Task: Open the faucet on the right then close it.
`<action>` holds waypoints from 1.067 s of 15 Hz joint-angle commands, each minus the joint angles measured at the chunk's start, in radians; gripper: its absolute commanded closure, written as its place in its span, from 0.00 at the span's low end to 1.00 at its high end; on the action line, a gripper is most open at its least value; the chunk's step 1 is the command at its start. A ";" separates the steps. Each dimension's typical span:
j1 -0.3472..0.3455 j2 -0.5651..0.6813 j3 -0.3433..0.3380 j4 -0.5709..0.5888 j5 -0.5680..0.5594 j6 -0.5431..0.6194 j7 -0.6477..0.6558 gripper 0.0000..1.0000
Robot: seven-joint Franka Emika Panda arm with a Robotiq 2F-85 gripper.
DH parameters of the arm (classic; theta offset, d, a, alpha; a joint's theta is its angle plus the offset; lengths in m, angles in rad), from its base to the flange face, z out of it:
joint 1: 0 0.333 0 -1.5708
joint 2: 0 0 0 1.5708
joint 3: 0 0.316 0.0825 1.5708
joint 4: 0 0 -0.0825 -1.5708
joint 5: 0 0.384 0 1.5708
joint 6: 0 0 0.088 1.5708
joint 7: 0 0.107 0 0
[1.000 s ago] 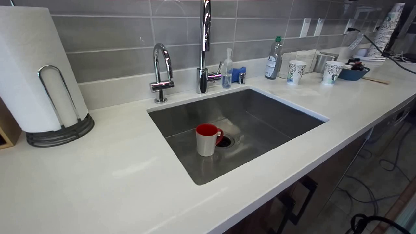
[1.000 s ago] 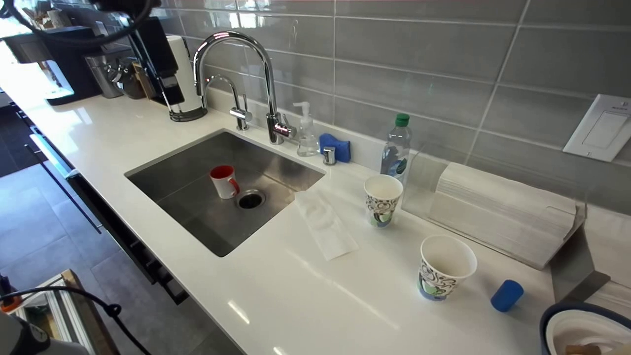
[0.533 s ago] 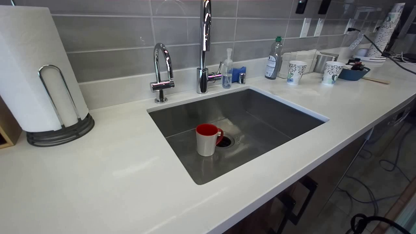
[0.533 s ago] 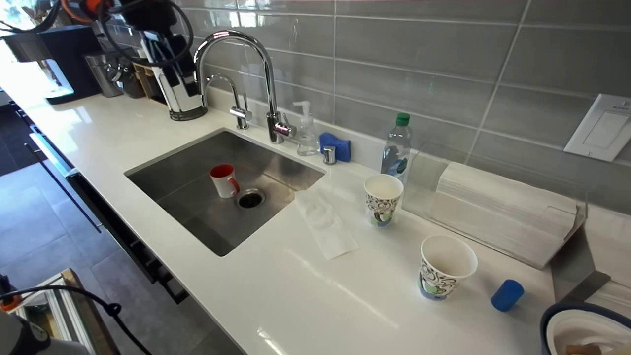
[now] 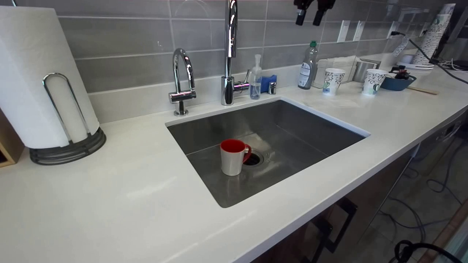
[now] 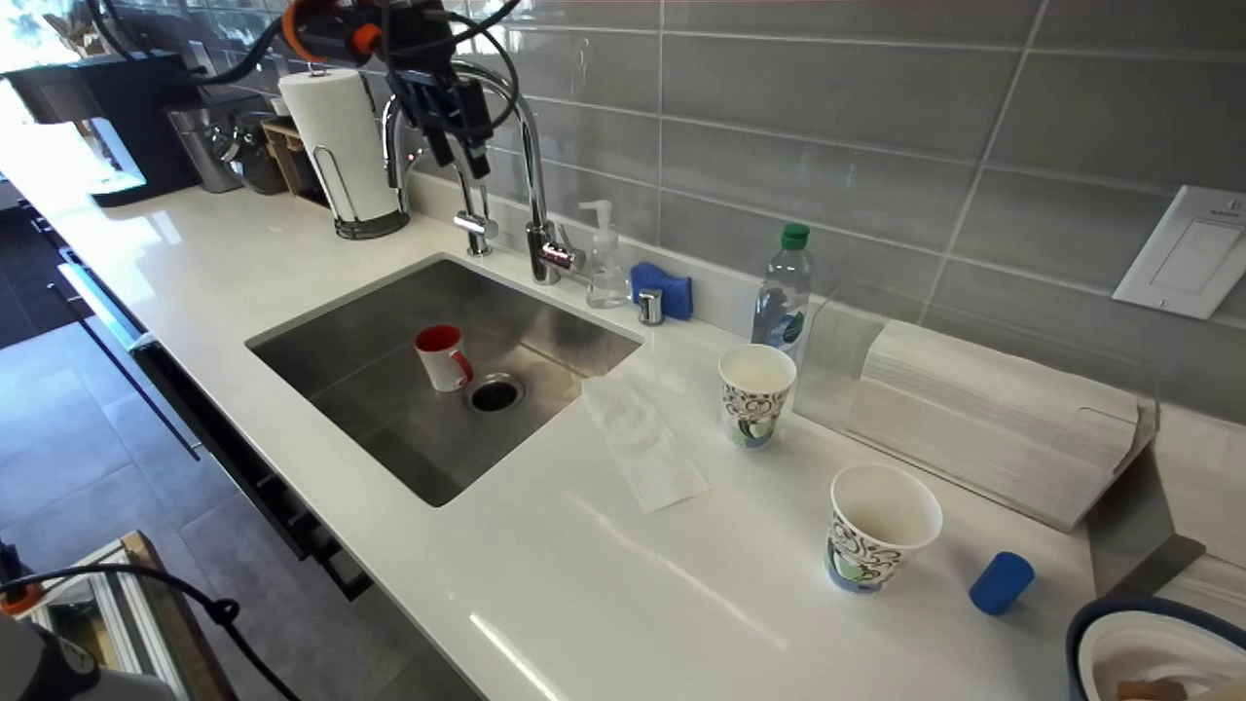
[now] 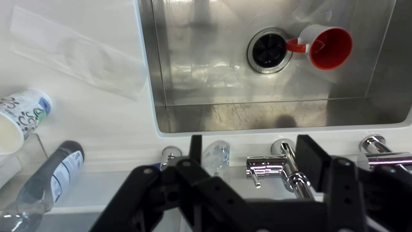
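The faucet point(image 5: 230, 54) is tall, slim and chrome, standing behind the sink. It also shows in an exterior view point(image 6: 533, 185) with its high arch, partly hidden by my gripper. Its short side lever point(image 5: 247, 75) points up. My gripper point(image 5: 309, 18) is open and empty, high and right of the faucet in an exterior view. In an exterior view it hangs in front of the arch point(image 6: 462, 161). In the wrist view the gripper point(image 7: 249, 141) has its fingers wide apart, with the lever point(image 7: 255, 178) seen between them, below. No contact shows.
A short curved tap point(image 5: 181, 84) stands beside the faucet. A soap pump bottle point(image 5: 256, 78) is close to the lever. A red-and-white mug point(image 6: 443, 358) sits in the sink point(image 6: 346, 394) by the drain. A dish soap bottle point(image 6: 782, 292) and paper cups point(image 6: 754, 394) stand farther along the counter.
My gripper has come down into the top of an exterior view and moved left there. In an exterior view it has moved right, from before the paper towel roll to before the faucet's arch.
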 commanded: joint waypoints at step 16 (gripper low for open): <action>0.045 0.282 -0.020 0.180 0.000 0.246 -0.030 1.00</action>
